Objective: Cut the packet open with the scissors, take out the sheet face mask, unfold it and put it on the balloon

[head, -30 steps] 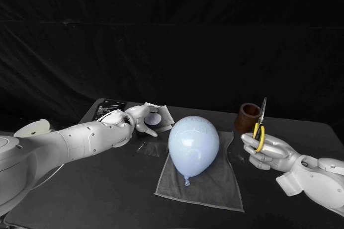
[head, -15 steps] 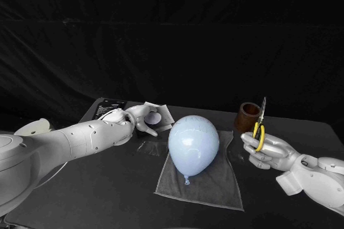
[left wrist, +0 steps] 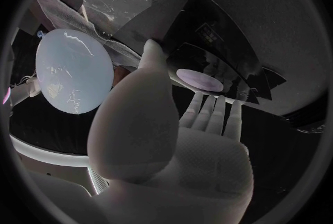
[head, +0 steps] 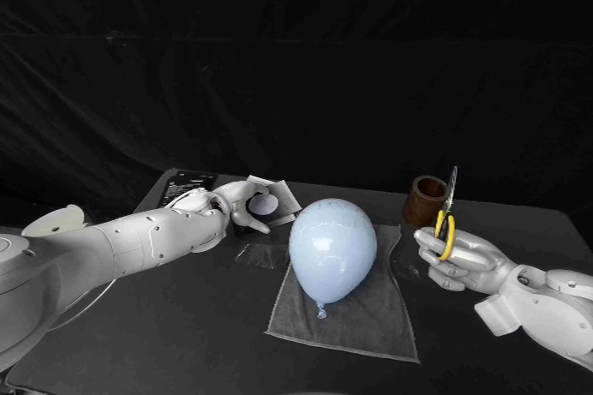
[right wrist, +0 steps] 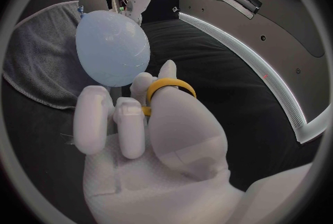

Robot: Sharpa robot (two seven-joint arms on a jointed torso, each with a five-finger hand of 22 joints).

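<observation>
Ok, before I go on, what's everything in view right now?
balloon: one, pale blue, lying on the cloth
cloth: one, grey, spread mid-table
packet: one, pale-edged with a round pale patch, far left of the balloon
flat black item: one, small print on it, left of the packet
clear film: one, transparent, left of the cloth
cup: one, brown, far right of the balloon
scissors: one pair, yellow handles, blades up
table: one, black
left hand: silver, at the packet, grip unclear
right hand: silver, holds the scissors
</observation>
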